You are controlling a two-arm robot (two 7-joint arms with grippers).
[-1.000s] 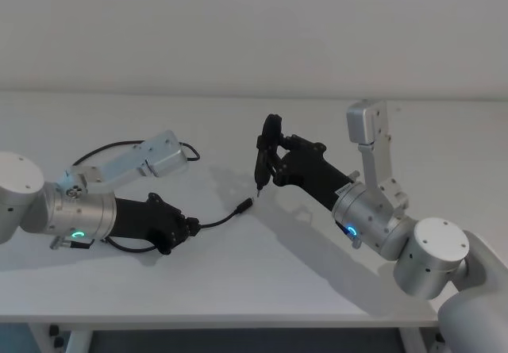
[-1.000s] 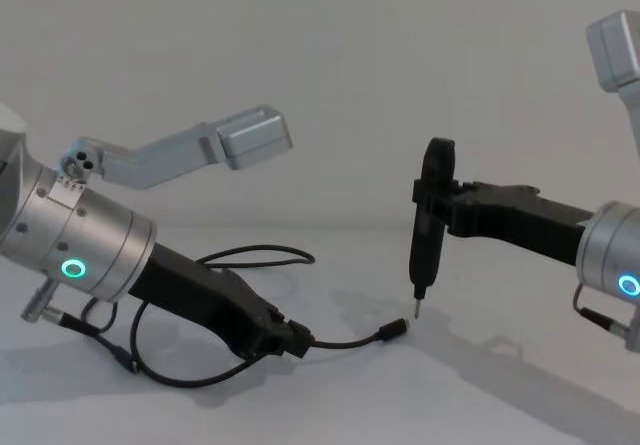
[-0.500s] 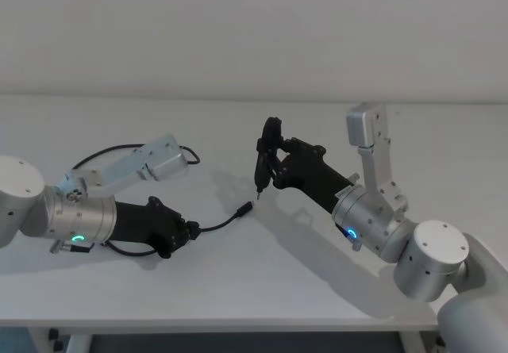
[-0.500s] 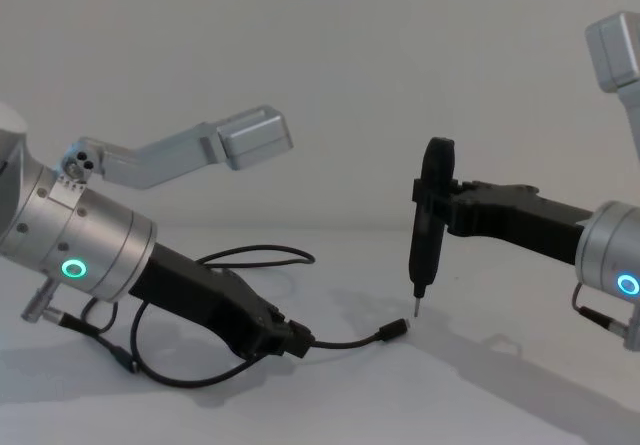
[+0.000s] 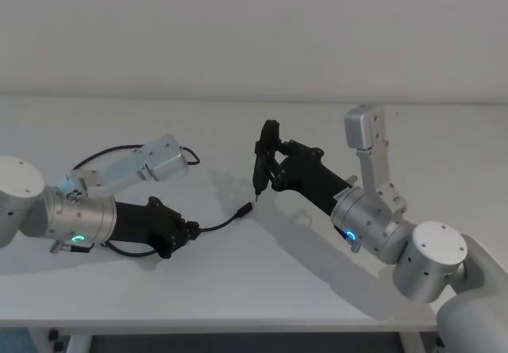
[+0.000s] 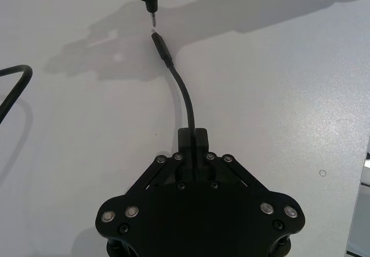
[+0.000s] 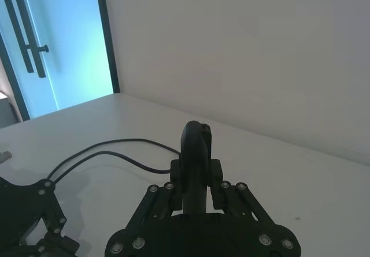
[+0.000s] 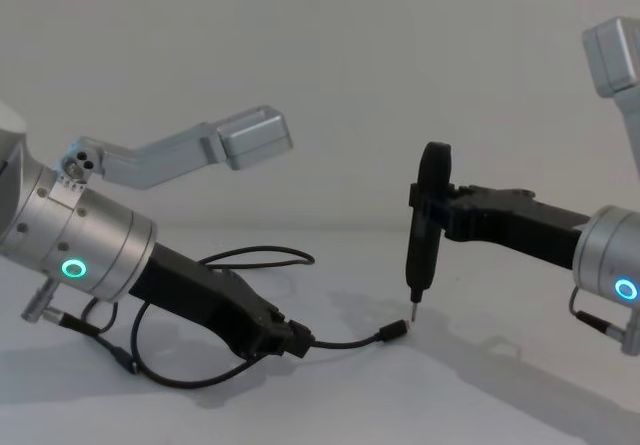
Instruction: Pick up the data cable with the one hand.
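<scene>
The data cable [image 5: 223, 220] lies in loose black loops on the white table [image 5: 262, 289]. My left gripper [image 5: 190, 228], with a green ring on its wrist, is shut on the cable a short way behind its free plug [image 5: 248, 207]. In the left wrist view the gripper [image 6: 192, 137] clamps the cable [image 6: 186, 95], which curves away to the plug [image 6: 162, 47]. My right gripper [image 8: 432, 211], with a blue ring on its wrist, is shut on a black pin-tipped tool [image 8: 420, 250]. The tool's tip hangs just above the plug [image 8: 397, 331].
More cable loops [image 8: 250, 258] trail behind and under my left arm. A silver link of the left arm [image 5: 151, 159] hangs over them. A glass door [image 7: 52, 43] stands beyond the table's far side in the right wrist view.
The right gripper's tool has edged slightly left and down, closer to the cable's plug. The left gripper keeps its hold on the cable in the same spot.
</scene>
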